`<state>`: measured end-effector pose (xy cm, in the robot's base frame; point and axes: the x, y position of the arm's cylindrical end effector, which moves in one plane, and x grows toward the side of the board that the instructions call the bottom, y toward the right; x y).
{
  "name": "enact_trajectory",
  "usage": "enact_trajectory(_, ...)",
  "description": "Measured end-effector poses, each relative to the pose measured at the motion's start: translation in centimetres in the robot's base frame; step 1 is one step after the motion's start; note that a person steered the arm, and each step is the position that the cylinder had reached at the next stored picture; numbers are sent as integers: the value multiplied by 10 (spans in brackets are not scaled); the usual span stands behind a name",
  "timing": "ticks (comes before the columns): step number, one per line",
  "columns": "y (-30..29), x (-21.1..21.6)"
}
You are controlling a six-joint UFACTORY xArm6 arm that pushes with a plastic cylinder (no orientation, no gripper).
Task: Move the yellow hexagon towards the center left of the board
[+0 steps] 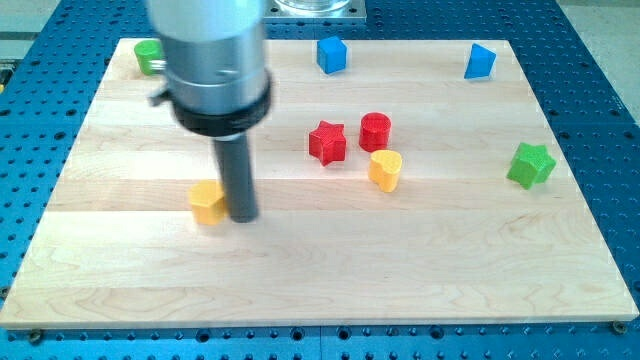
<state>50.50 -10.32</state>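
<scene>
Nearest the view's bottom, the yellow hexagon (207, 202) sits left of centre on the pale wooden tabletop (330, 270), touching my tip (241, 216) on its right. No fingers exist; the dark rod hangs upright. Beyond lie a red star (327, 142), red cylinder (375, 131) and yellow heart (385, 170).

The small yellow hexagon block (207, 202) lies flat on the pale wooden board, in the left-centre of the frame, a little below the middle. Its right side is partly hidden behind the dark rod, and its top face looks level
</scene>
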Motion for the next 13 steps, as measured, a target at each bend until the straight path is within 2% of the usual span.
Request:
enact_trajectory(1,-37,-3)
enact_trajectory(3,-25,48)
enact_trajectory(4,-61,31)
enact_trajectory(5,-86,-6)
enact_trajectory(7,-80,-13)
enact_trajectory(8,-56,3)
enact_trajectory(9,-32,-4)
enact_trajectory(10,-39,-8)
enact_trajectory(11,-44,-30)
enact_trajectory(13,-49,-33)
